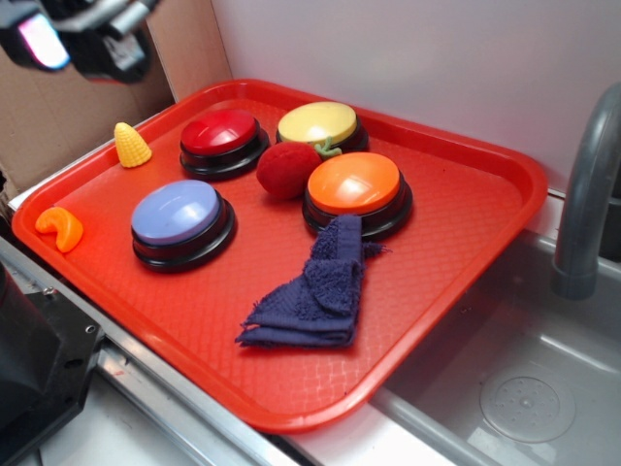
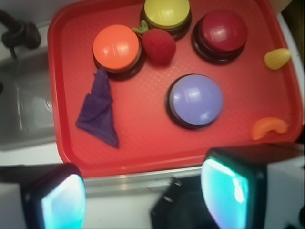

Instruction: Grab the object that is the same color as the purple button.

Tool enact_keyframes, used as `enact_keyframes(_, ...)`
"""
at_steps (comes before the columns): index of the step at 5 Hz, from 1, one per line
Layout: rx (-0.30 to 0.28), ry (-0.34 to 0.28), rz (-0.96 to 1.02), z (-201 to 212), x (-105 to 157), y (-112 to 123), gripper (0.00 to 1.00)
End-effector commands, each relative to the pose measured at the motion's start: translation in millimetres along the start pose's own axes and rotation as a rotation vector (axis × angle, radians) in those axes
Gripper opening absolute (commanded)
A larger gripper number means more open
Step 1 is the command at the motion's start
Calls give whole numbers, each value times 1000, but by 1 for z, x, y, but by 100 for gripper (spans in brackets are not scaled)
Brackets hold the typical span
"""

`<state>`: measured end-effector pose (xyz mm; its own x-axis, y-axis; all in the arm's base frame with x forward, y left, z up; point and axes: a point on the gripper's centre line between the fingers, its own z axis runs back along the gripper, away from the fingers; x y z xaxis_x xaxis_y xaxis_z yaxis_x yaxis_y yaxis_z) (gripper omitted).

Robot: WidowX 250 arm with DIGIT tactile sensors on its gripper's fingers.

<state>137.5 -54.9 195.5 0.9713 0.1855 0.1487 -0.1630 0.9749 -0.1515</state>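
Nearest the wrist camera, two black claw fingers [image 2: 57, 200] with glowing teal pads, spread wide apart, gripping nothing, claw [image 2: 143, 195] hovering over the near rim of the red plastic tray [image 2: 66, 143]. Dark navy-purple terry cloth rag [image 1: 315, 291] crumpled on the tray, one corner touching the black base of the orange dome button [image 1: 354, 184]. Pale lavender dome button [image 1: 177, 214] apart from the rag. Fuzzy red ball [image 1: 287, 171] between the orange, yellow [image 1: 318, 123] and red [image 1: 220, 133] dome buttons.
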Motion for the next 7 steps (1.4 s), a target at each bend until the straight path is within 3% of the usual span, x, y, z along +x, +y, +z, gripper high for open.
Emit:
enact_keyframes(1,-6,-58,224,-37,18,-22,100)
enact_keyframes(3,-46,1,224,-87,37,-47,100)
enact_keyframes(4,-35,15,232,-114,43,-55,100)
enact_keyframes(5,-32,49,247,-141,55,-57,100)
enact_keyframes(7,-8,36,249,-180,78,-55,100)
